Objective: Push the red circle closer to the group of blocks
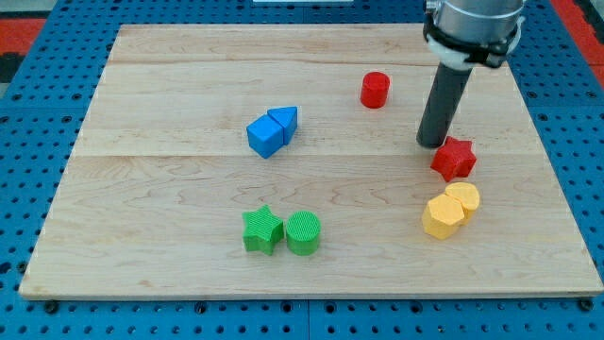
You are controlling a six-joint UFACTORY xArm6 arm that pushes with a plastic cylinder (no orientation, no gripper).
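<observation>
Red star touches the tip; no claw here. Nudging it, not the red circle, looks likely.

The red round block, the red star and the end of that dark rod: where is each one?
red circle (375, 90), camera view: on its front side wall.
red star (454, 159), camera view: middle of its top face.
my tip (432, 144), camera view: the rod's very bottom end, just upper left of the red star.

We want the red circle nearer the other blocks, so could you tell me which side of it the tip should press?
Press its upper-right wall. The red circle is an upright cylinder, so contact should be centred. My tip sits lower right, beside the red star.
</observation>
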